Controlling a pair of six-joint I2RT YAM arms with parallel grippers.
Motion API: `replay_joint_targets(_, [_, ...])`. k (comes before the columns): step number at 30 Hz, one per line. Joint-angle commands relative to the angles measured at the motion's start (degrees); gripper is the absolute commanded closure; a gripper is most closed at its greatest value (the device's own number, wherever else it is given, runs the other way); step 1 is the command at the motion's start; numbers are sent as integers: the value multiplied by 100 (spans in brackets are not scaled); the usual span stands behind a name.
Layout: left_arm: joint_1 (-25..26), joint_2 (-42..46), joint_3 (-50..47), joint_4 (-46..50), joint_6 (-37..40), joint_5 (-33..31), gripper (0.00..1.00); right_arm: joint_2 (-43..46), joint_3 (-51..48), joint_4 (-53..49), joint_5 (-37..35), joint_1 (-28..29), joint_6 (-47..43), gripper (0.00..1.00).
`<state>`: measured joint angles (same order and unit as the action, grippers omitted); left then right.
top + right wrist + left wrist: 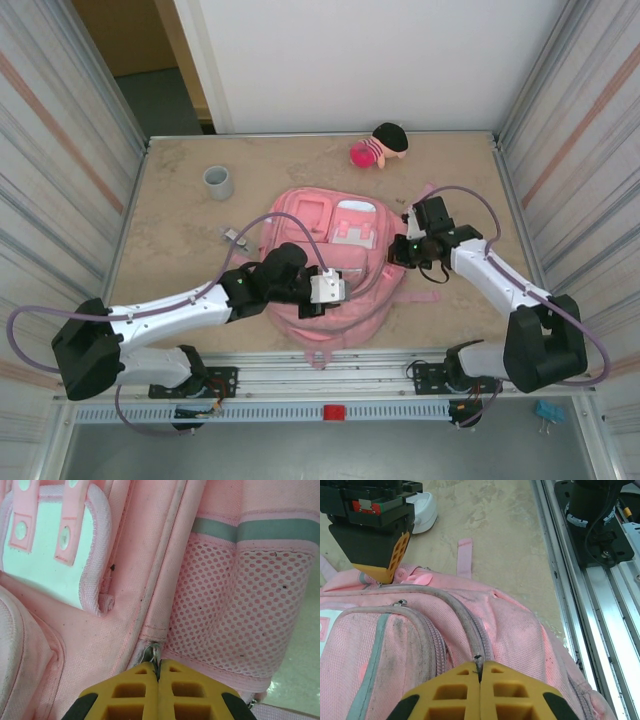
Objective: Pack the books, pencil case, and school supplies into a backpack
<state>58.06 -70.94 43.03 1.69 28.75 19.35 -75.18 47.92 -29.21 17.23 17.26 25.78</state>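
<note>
The large pink fabric backpack [350, 318] lies flat at the centre of the top view on the beige counter [180, 230]. Your right end effector [158, 666] is pinched shut on its seam beside the mesh side pocket [225, 605]; use that as the anchor. Your left end effector [480, 672], closed on the small metal zipper pull [478, 659], should draw steadily along the zip track, never upward.

No text, brand, label or number is legible on the backpack [365, 300] or elsewhere.
</note>
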Motion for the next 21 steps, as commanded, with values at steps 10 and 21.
replay_joint_targets(10, [68, 152, 72, 129, -56, 245, 100, 179, 10, 844, -401, -471, 10, 100])
replay_joint_targets(21, [144, -59, 250, -137, -243, 476, 100, -140, 187, 1041, -190, -731, -21, 100])
